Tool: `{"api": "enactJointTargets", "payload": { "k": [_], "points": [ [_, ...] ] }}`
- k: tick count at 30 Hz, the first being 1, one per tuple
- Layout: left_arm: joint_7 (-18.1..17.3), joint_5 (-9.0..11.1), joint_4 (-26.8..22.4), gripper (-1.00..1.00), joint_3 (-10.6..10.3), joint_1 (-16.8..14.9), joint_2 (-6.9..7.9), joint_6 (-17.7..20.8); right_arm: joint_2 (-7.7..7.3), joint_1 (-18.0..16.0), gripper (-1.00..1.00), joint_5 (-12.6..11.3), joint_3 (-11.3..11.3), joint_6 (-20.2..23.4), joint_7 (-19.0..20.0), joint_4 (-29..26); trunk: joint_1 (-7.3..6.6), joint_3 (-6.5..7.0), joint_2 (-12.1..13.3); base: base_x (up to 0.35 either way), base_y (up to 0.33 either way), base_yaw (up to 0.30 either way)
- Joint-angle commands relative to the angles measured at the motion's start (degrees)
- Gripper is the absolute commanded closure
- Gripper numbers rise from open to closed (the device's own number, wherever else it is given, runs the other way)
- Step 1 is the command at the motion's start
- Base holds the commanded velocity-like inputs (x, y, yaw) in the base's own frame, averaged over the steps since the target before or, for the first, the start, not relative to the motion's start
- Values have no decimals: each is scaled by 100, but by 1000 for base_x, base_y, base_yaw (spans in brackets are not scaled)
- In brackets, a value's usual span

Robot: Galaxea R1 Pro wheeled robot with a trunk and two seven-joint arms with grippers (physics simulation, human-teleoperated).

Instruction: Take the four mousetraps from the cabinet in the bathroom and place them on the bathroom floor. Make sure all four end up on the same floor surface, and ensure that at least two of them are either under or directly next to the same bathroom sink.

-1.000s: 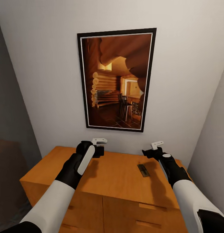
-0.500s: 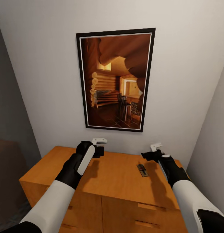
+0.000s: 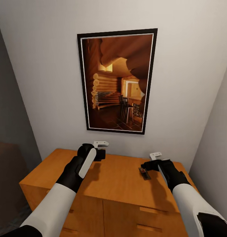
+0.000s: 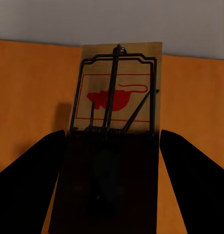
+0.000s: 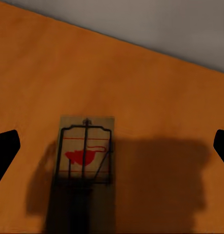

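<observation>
The left gripper (image 4: pixel 112 161) is keeping its dark fingers (image 4: pixel 29 180) set wide apart either side of a mousetrap (image 4: pixel 117 97), which is poking out past the tips; whether the fingers are actually touching its edges I cannot tell. That trap is showing a pale wooden board, dark wire parts and a red mouse mark. In the head view the left gripper (image 3: pixel 99 149) is hovering over the back of the cabinet (image 3: pixel 110 184), close to the wall.

The right gripper (image 5: pixel 112 146) is holding its fingers (image 5: pixel 5 148) spread far apart, with nothing between them. Below it, a second mousetrap (image 5: pixel 85 153) is lying flat on the orange-brown cabinet top, partly in the arm's shadow. From the head camera, the right gripper (image 3: pixel 147 164) is sitting just beside this trap (image 3: pixel 145 173), toward the right end of the cabinet.

Drawer fronts with slim bar handles are facing the robot. Above the cabinet, a black-framed picture (image 3: pixel 116 80) of a log interior is hanging on the pale wall.
</observation>
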Motion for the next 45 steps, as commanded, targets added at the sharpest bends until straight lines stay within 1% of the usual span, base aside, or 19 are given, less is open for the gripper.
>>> {"api": "enactJointTargets", "payload": {
  "k": [1, 3, 5, 12, 13, 17, 21, 45],
  "points": [
    [61, 59, 3, 100, -7, -7, 1, 12, 19, -6, -100, 63, -30, 80, 51, -11, 2, -10, -8, 0, 0, 0],
    [61, 59, 18, 100, -7, -4, 1, 13, 56, -7, -100, 66, -34, 269, 55, -13, 2, -10, -8, 0, 0, 0],
    [61, 59, 24, 100, -7, -4, 1, 14, 74, -7, -100, 65, -35, 369, 59, -14, 2, -10, -8, 0, 0, 0],
    [61, 59, 29, 100, -7, -3, 1, 10, 169, -6, -100, 63, -37, 547, 76, -15, 2, -10, -8, 0, 0, 0],
    [61, 59, 29, 100, -7, -3, 1, 9, 174, -7, -100, 63, -37, 571, 76, -15, 2, -10, -8, 0, 0, 0],
    [61, 59, 29, 100, -7, -5, 1, 12, 187, -7, -100, 76, -42, 905, 78, -19, 2, -10, -8, 0, 0, 0],
    [61, 59, 29, 100, -7, -7, 1, 10, 190, -8, -100, 81, -38, 1062, 80, -28, 2, -10, -8, 0, 0, 0],
    [61, 59, 38, 100, -7, -2, 1, 7, 170, -10, -100, 112, -46, 1122, 16, -54, 2, -10, -8, 0, 0, 0]
  ]
}}
